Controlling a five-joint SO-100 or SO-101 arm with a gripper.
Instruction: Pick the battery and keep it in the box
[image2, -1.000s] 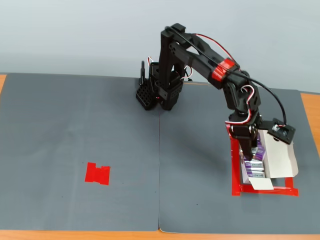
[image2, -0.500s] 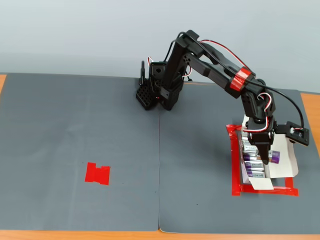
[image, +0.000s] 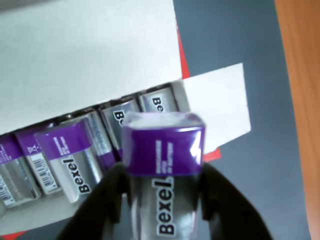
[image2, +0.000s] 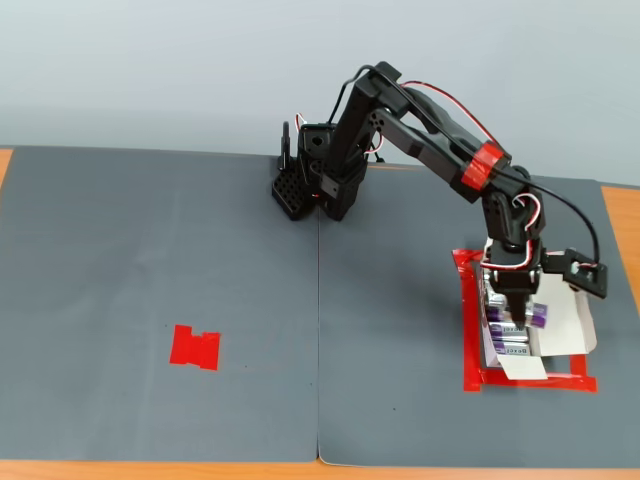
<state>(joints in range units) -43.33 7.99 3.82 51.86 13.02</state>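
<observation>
**Wrist view: battery pinched above the box**

Item one, as I read it from my station: the battery (image: 165, 165), purple cap and silver body with "Bexel" lettering, is pinched between the black fingers (image: 112, 200), one on each flank. It sits above and just in front of the row in the box (image: 85, 55).

Item two: the box, white card, lid flap raised, side flap folded out to the right in the wrist view. Inside, other batteries (image: 82, 160) stand side by side, same purple and silver.

Item three: in the fixed view the arm (image2: 430, 140) reaches out to the right, its fingers (image2: 513, 308) over the box (image2: 572, 318), which lies within a red tape rectangle (image2: 470, 330) on the grey counter (image2: 150, 250).

Item four: a red tape patch (image2: 195, 347), well apart at the left.
</observation>
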